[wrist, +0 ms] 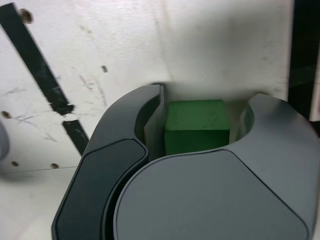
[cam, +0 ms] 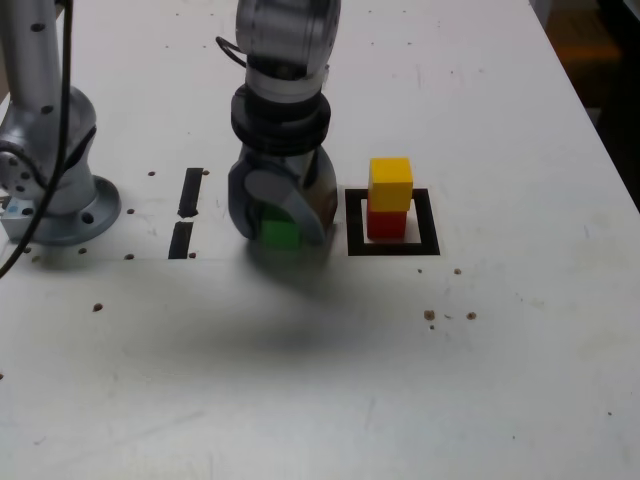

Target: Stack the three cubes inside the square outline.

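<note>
The gripper [cam: 279, 222] stands low over the bench [cam: 500, 380], its jaws closed against the green cube [cam: 279, 233]. To the exterior view's right, just beside it, the yellow cube [cam: 390, 184] tops the red cube [cam: 387, 223] inside the square outline [cam: 425, 215].

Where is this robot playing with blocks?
Probably a robot test bench: a white table with drilled holes, black tape strips, a taped square outline, and the arm's base bolted down.

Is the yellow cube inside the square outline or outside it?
Inside: the yellow cube sits on the red cube, which stands within the square outline.
</note>
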Tool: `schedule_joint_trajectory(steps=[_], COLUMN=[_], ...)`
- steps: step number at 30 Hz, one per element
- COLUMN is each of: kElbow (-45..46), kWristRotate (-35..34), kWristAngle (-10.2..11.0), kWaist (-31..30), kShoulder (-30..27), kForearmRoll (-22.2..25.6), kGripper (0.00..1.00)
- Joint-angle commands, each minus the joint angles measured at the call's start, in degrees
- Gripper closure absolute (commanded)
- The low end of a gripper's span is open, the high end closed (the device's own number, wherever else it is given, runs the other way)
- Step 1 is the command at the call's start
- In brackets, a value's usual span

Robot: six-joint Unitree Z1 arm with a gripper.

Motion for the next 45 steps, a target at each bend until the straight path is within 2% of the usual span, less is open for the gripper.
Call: schedule_joint_trajectory(steps=[1, 7, 10, 15, 17, 21, 28, 34, 45], kElbow=[-0.13, -0.23, -1.37, -7.11, -13.13, -28.88, -53.75, -57.73, -52.97], kWristRotate=[0.09, -0.06, -0.78, -1.85, -1.89, -2.35, -4.64, -4.98, -4.95], kWristAngle=[-0.08, -0.13, 0.51, 1.73, 2.14, 2.72, 2.12, 2.64, 1.52], kWaist=[-0.04, -0.04, -0.05, -0.09, -0.21, -0.49, -0.50, 0.02, 1.68], kShoulder=[-0.83, -2.15, -4.61, -9.14, -9.52, -6.90, 4.81, 6.52, 8.02], kForearmRoll=[-0.11, 1.15, 4.64, 12.96, 18.15, 28.42, 40.54, 41.39, 40.82], kGripper=[0.74, 0.93, 0.98, 1.00, 1.00, 1.00, 1.00, 1.00, 1.00])
